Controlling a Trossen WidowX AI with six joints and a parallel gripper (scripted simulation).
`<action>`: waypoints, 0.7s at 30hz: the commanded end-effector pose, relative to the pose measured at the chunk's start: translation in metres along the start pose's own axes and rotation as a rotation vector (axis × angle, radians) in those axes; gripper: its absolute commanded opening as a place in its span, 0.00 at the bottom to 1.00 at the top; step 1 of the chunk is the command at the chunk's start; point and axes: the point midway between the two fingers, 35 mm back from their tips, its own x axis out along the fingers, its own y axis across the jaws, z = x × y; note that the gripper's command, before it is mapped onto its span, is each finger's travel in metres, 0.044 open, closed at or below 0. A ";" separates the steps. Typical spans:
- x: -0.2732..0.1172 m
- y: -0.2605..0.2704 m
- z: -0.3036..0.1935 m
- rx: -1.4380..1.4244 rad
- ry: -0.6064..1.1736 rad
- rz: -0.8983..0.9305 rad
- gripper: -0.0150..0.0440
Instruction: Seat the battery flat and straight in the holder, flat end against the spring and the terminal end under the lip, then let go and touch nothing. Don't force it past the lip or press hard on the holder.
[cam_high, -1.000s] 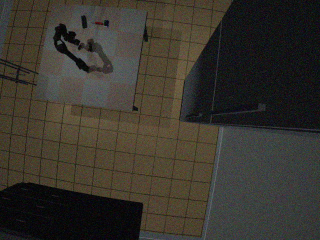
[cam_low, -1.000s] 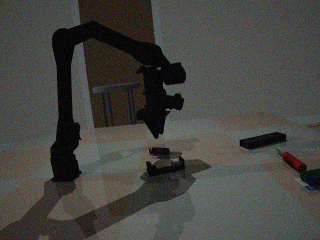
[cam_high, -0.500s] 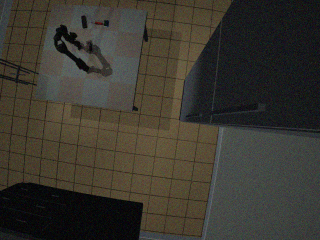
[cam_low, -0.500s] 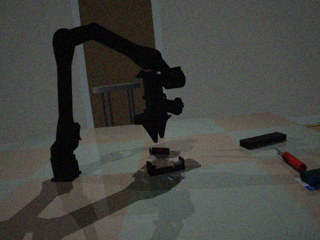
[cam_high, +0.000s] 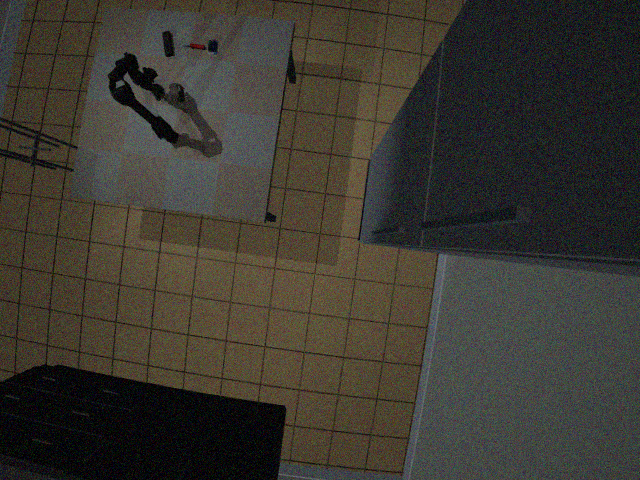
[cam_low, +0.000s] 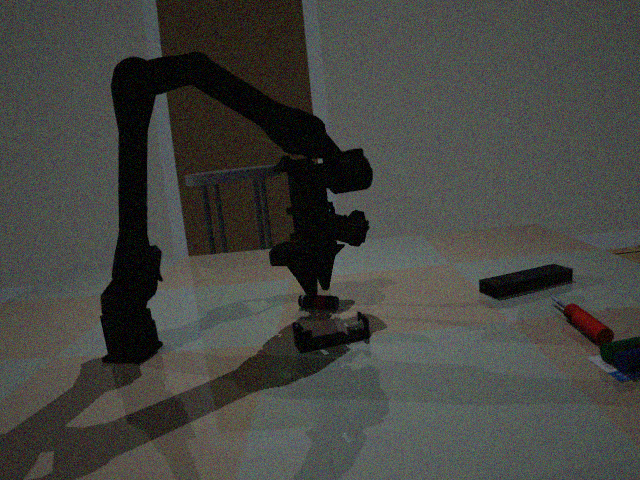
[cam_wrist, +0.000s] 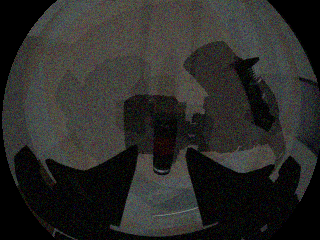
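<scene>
The battery (cam_low: 320, 302) (cam_wrist: 165, 140), dark with a red band, lies on its side on the table behind the holder in the exterior view. Its metal-rimmed end faces the bottom of the wrist view. My gripper (cam_low: 317, 290) (cam_wrist: 162, 151) is open and points down just above the battery. The battery lies lengthwise between the two fingertips in the wrist view; whether they touch it cannot be told. The black holder (cam_low: 330, 339) (cam_wrist: 258, 102) stands empty on the table, to the right in the wrist view, its spring faintly visible at one end.
A long black block (cam_high: 168, 43) (cam_low: 527, 281) lies farther off on the table (cam_high: 242, 134) (cam_low: 465, 434). To the right of it are a red-handled screwdriver (cam_high: 196, 46) (cam_low: 588, 323) and a green and blue object (cam_high: 212, 47) (cam_low: 622, 356). The arm's shadow darkens the area around the holder.
</scene>
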 end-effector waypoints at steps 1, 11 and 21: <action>0.009 -0.001 -0.002 0.005 0.007 -0.006 0.64; 0.019 -0.002 -0.002 0.005 0.008 -0.005 0.55; 0.019 -0.002 -0.002 0.005 0.008 -0.005 0.36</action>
